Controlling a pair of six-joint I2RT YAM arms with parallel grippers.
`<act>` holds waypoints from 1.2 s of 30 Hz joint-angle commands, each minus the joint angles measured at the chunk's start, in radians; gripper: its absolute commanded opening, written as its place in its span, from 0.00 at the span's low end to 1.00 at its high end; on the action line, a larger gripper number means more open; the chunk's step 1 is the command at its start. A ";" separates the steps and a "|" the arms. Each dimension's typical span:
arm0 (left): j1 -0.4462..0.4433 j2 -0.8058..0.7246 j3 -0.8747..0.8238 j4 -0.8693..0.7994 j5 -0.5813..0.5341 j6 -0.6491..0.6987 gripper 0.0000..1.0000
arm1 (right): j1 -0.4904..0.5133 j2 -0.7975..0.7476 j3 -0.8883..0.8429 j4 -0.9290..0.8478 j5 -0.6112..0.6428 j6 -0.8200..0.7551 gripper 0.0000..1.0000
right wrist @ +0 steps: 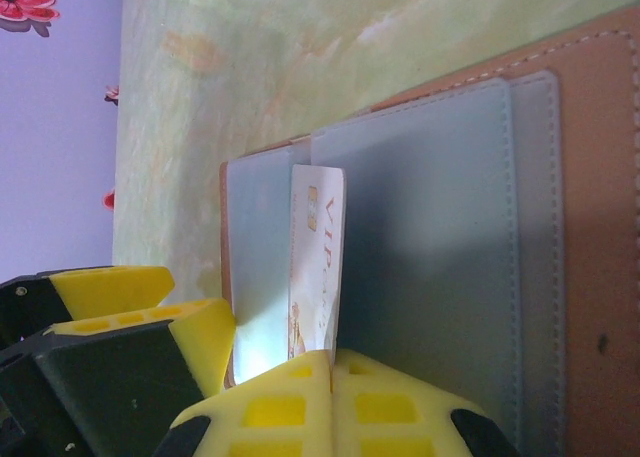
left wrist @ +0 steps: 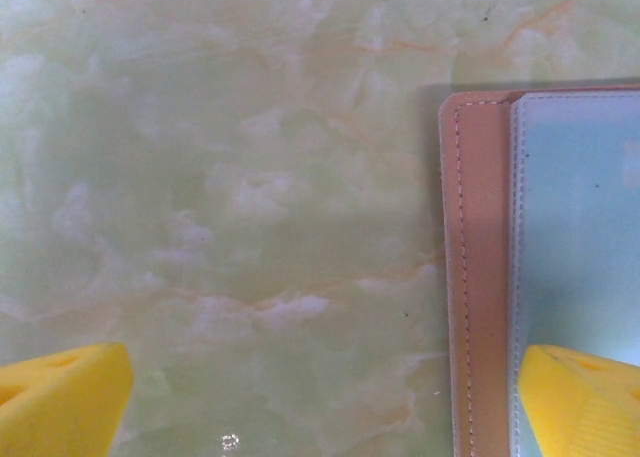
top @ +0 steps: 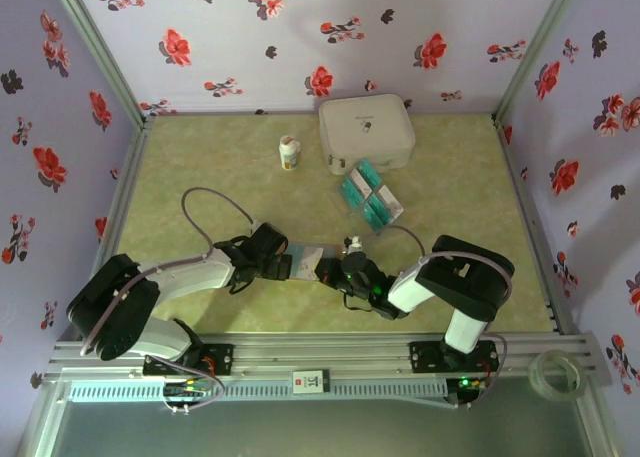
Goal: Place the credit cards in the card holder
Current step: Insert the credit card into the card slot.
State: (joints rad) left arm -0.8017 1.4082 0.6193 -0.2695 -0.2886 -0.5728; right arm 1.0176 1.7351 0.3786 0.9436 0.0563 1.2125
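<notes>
**Card may skid over the pocket or shove the holder away**

The right gripper (right wrist: 330, 377) has its jaws closed on one end of a single card (right wrist: 318, 257). The card lies roughly flat on the open card holder (right wrist: 450, 247), with its far end at the mouth of a blue-grey pocket near one edge of the holder. I cannot tell whether that end is already under the pocket's lip. If it sits on top of the lip, a push would likely slide the card across the pocket face instead of into it. If it meets the lip at a slant, the thin card may bow or twist between the pads.

The left gripper (left wrist: 325, 407) hangs low over the holder with its jaws spread wide, gripping nothing. One fingertip (left wrist: 580, 397) lies over the inner pocket and the other over the bare table (left wrist: 200, 177); I cannot tell whether it presses down. Without firm pressure, the light holder may slide toward the left arm.

Some teal-and-white items lie just beside the white case (top: 366, 132), well apart from the holder
</notes>
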 commanded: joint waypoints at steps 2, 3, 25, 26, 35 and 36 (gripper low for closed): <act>-0.008 0.012 -0.015 -0.002 -0.027 -0.015 1.00 | 0.009 0.046 0.012 -0.088 -0.001 -0.023 0.00; -0.008 0.011 -0.015 -0.001 -0.027 -0.015 1.00 | 0.009 0.051 0.015 -0.088 -0.003 -0.023 0.00; -0.002 -0.024 0.037 -0.051 -0.024 -0.039 1.00 | -0.016 -0.245 0.269 -0.858 0.064 -0.285 0.54; 0.003 -0.030 0.046 -0.062 -0.025 -0.041 1.00 | -0.021 -0.256 0.286 -0.893 0.069 -0.304 0.54; 0.087 -0.067 0.100 -0.177 -0.053 -0.079 1.00 | -0.060 -0.254 0.399 -1.076 0.079 -0.401 0.44; 0.095 -0.066 0.102 -0.193 -0.064 -0.086 1.00 | -0.061 -0.245 0.411 -1.084 0.072 -0.405 0.44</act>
State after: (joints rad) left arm -0.7322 1.3552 0.6994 -0.3767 -0.3027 -0.6224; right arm 0.9627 1.4738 0.7479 -0.0364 0.1032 0.8608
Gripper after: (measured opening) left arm 0.997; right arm 0.445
